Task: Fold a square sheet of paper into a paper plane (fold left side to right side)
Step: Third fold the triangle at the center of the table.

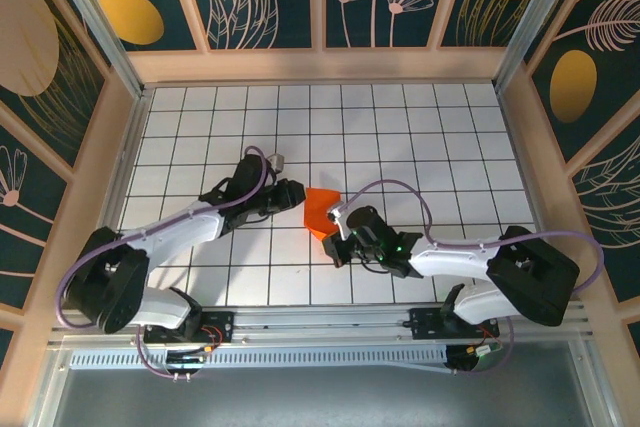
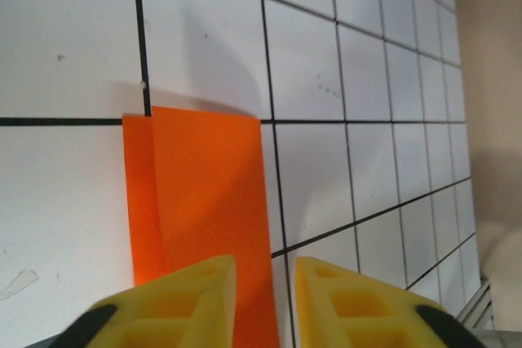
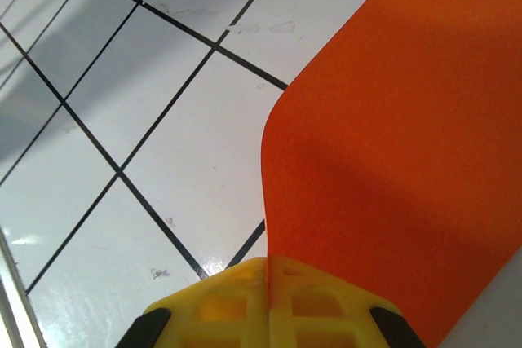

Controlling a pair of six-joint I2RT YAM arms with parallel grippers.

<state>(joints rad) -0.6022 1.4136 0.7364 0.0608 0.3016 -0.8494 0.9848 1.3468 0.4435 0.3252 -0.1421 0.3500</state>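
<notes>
Evidently our right pincer [image 3: 267,303] pinches the limp, light orange paper [image 3: 391,120] at its edge (it creases easily); our left pincer [image 2: 265,303] stands slightly parted.

I see my right claw [image 3: 267,303] with its yellow fingers pinched together on the edge of the orange paper [image 3: 391,120]. The paper curves up and rightward. The white desk [image 3: 122,103], gridded in black lines, lies left.

Open grid [image 1: 400,137] 11 to 2 o'clock of paper [image 1: 318,209]. Blocked at 9 by left gripper [image 1: 297,193], at 5 by right gripper [image 1: 337,230] pinching paper edge. Walls [image 1: 330,65] well apart.
</notes>
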